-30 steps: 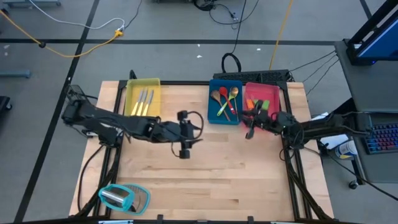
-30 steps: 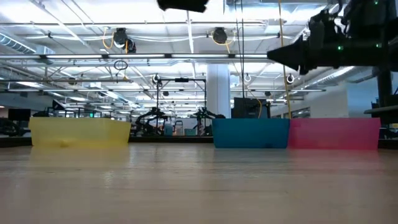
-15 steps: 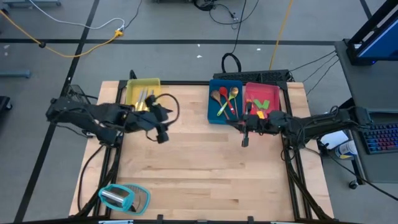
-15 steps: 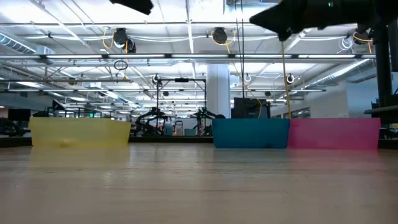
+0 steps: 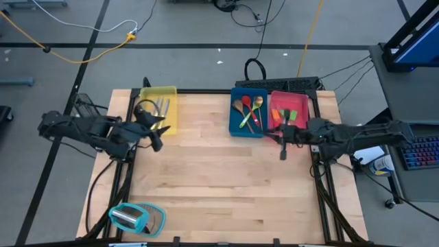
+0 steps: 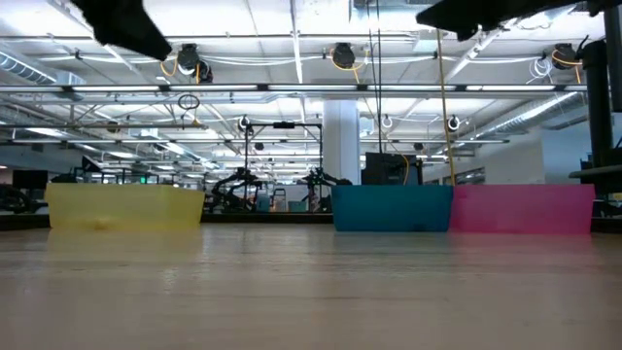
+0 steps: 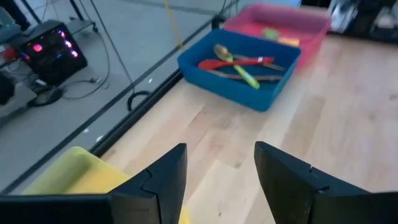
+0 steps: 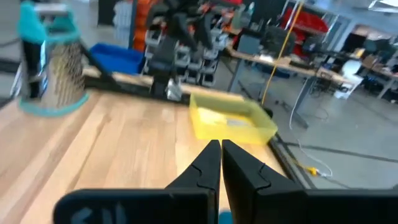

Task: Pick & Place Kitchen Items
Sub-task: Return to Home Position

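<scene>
L gripper [image 5: 156, 142] w/ fingers [image 7: 168, 180] spread, nothing between, up over table [image 5: 226, 185] just off yellow tray's [image 5: 169, 91] near edge. R gripper [image 5: 282, 152] w/ fingers pressed together, empty, up over near edge of trays where blue meets pink. Yellow tray: silver cutlery [image 5: 162, 106]. Blue tray [image 5: 234, 113]: wooden, gold, red & green spoons [image 5: 250, 113]. Pink tray: red & green spatulas [image 5: 289, 115]. Teal-framed grater [image 5: 136, 217] at table's near-left corner, well apart from trays. Beyond: grey floor [image 5: 206, 27], loose cables [image 5: 103, 48], ceiling trusses [image 6: 292, 89].
</scene>
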Robot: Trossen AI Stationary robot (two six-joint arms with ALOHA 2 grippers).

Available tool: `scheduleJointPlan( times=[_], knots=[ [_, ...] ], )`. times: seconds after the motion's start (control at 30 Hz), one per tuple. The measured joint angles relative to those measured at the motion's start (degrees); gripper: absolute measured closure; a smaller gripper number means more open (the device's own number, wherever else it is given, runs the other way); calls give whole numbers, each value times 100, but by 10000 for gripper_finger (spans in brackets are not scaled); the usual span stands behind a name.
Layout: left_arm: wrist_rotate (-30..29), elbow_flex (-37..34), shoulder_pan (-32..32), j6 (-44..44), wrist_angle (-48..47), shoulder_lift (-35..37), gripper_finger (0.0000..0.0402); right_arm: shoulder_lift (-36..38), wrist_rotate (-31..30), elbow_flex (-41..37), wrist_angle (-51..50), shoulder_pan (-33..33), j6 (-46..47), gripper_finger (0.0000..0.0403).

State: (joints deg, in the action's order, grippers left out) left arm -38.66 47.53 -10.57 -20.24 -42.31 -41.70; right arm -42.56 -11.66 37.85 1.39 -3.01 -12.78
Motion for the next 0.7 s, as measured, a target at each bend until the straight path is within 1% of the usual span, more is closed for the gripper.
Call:
scheduleJointPlan(
  times=[0.17, 0.37, 0.5, 0.7],
  knots=[
    [152, -817, 0, 300, 753, 1012, 211, 548, -24, -9, -699, 4, 247, 395],
    [680, -1442, 0, 915, 1452, 1942, 211, 953, -9, -10, -1296, 4, 308, 395],
    [1034, -1741, 0, 1364, 1784, 2411, 211, 1201, -13, -210, -1283, 4, 463, 395],
    [1426, -2087, -2, 1746, 2215, 2990, 211, 1857, -7, -673, -1245, 4, 482, 395]
  ],
)
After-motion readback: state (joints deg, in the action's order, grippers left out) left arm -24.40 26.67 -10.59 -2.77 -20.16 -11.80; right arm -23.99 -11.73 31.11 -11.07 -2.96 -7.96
